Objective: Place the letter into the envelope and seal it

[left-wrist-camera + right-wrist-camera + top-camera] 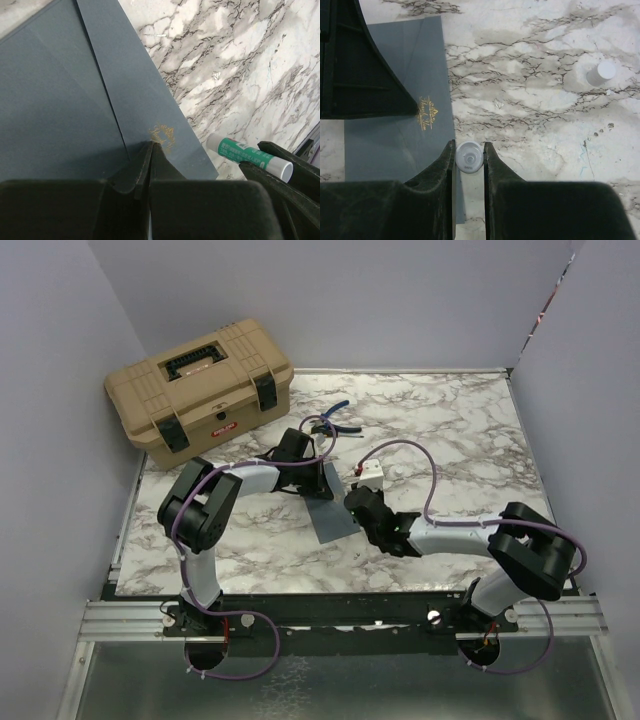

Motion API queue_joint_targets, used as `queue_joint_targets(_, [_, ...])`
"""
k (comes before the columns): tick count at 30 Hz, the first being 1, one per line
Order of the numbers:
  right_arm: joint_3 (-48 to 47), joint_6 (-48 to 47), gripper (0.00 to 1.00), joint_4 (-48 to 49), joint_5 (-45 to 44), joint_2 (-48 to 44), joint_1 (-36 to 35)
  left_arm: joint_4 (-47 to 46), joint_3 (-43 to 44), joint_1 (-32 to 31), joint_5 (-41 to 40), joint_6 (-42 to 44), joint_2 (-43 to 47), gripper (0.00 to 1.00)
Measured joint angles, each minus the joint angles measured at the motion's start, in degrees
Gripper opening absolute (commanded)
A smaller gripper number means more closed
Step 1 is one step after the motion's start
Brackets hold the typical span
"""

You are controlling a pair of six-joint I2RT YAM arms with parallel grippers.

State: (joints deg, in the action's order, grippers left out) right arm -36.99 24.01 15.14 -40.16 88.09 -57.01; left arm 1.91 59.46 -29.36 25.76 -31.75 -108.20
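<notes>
I'm pinning the envelope (60,100) with my shut left gripper (150,146). The right gripper (469,145) is clutching a glue stick (469,159), risking smears if the paper's slipping.

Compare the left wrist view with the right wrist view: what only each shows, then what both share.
Only the left wrist: the green label along the glue stick. Only the right wrist: a white cap standing apart on the marble table. Both: the envelope with its gold emblem, and the glue stick gripped between the right fingers.
</notes>
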Motion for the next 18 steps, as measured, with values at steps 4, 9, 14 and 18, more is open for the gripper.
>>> queue_joint_targets(4, [-4.2,1.1,0.00,-7.2,1.6,1.0,0.4,0.9,0.0,0.1,0.0,1.2,0.3,0.00])
queue_joint_targets(9, [-9.3,2.0,0.00,-15.1,4.7,2.5,1.9,1.5,0.3,0.1,0.0,2.3,0.3,0.00])
queue_joint_targets(14, [-13.9,2.5,0.00,-21.8,10.1,3.9,5.5,2.2,0.6,0.2,0.0,2.7,0.3,0.00])
queue_joint_targets(18, [-15.4,2.9,0.00,-24.7,15.8,4.0,9.3,2.7,0.8,0.2,0.0,2.7,0.3,0.00])
